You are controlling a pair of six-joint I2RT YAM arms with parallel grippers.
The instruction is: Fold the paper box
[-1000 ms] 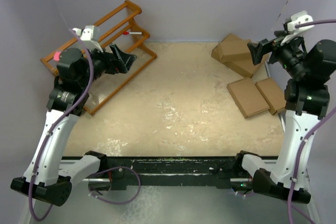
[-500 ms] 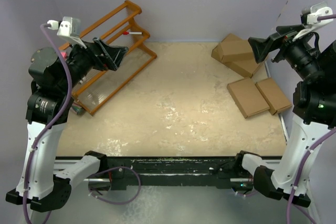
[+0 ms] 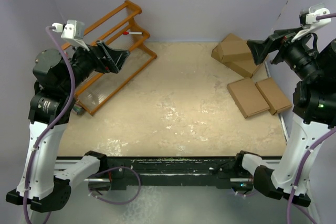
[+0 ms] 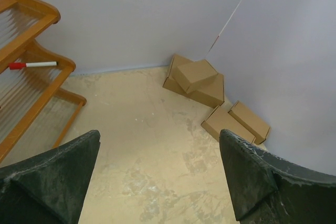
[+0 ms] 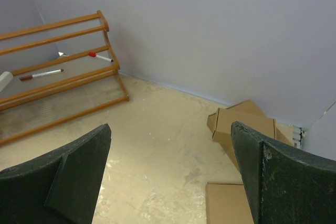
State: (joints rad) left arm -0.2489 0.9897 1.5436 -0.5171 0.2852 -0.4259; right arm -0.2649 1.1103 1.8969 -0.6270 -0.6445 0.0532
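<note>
The paper box (image 3: pixel 234 47) is folded up into a small shallow brown cardboard box. It rests askew on a larger brown box (image 3: pixel 244 67) in the back right corner, also seen in the left wrist view (image 4: pixel 195 74) and the right wrist view (image 5: pixel 247 121). My left gripper (image 3: pixel 118 56) hangs open high above the wooden rack, nothing between its fingers (image 4: pixel 159 135). My right gripper (image 3: pixel 257 48) is open and empty too (image 5: pixel 171 125), raised in the air near the stacked boxes without touching them.
Two flat brown boxes (image 3: pixel 248 97) (image 3: pixel 273 94) lie side by side at the right, in front of the stack. An orange wooden rack (image 3: pixel 113 51) leans at the back left with a red-capped marker (image 3: pixel 134 33) on it. Grey walls close in the left, back and right sides.
Both arms have risen and drawn outward, the left towards the left wall, the right towards the right wall. Both grippers stayed open and empty.
</note>
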